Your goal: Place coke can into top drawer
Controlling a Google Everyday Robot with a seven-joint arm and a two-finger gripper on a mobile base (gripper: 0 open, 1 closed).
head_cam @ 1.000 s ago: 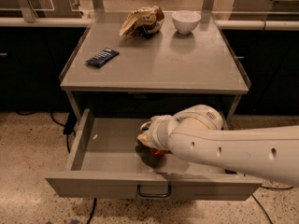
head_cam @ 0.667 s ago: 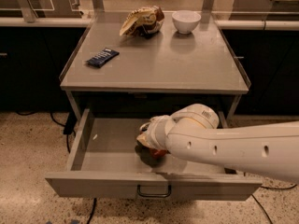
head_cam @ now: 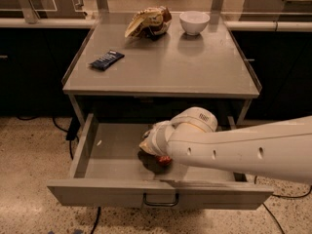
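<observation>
The top drawer (head_cam: 109, 152) is pulled open below the table, with its grey front panel and dark loop handle (head_cam: 160, 199) facing me. My white arm reaches in from the right. My gripper (head_cam: 153, 155) is down inside the drawer near its middle, mostly hidden under the wrist. A small patch of the red coke can (head_cam: 165, 159) shows just below the wrist, at or near the drawer floor. I cannot tell whether the can is held or standing free.
On the grey tabletop (head_cam: 165, 67) lie a dark blue bar wrapper (head_cam: 107, 60) at the left, a brown-and-tan snack bag (head_cam: 147, 22) at the back, and a white bowl (head_cam: 194, 22) at the back right. Dark cabinets flank the table.
</observation>
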